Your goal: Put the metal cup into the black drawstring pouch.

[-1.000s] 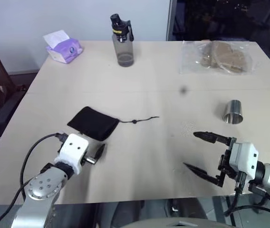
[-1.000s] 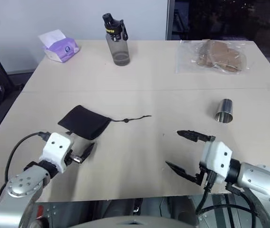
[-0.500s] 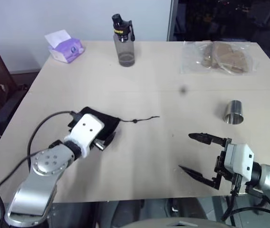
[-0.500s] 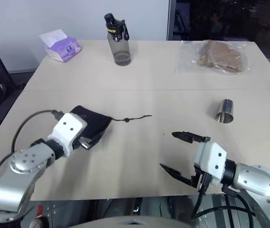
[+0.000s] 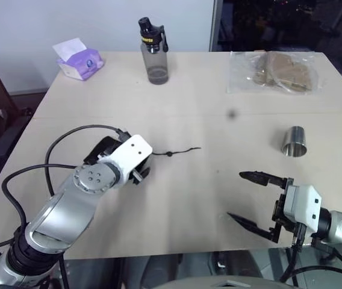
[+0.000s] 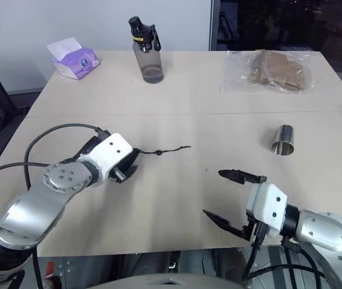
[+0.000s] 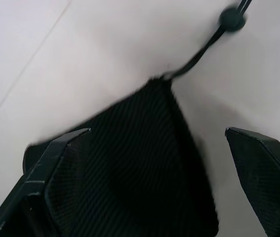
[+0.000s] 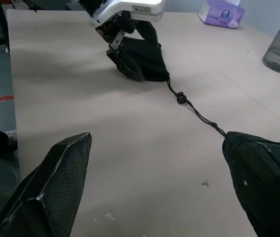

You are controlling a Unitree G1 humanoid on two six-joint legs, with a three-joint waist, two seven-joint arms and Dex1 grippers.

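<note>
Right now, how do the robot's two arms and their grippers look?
Both arms are silver-grey metal with round joints and a white boxy wrist block. Loose black cables loop along the left arm and hang under the right arm. The left gripper and right gripper each have two black, tapered fingers.

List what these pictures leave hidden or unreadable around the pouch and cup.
- Pouch: in the eye views the left gripper covers most of it, and whether its mouth is open is not visible.
- Left wrist view: the pouch's near end is cut off by the edge.
- Cup: inside not visible.
- Bottle label: too small.
</note>
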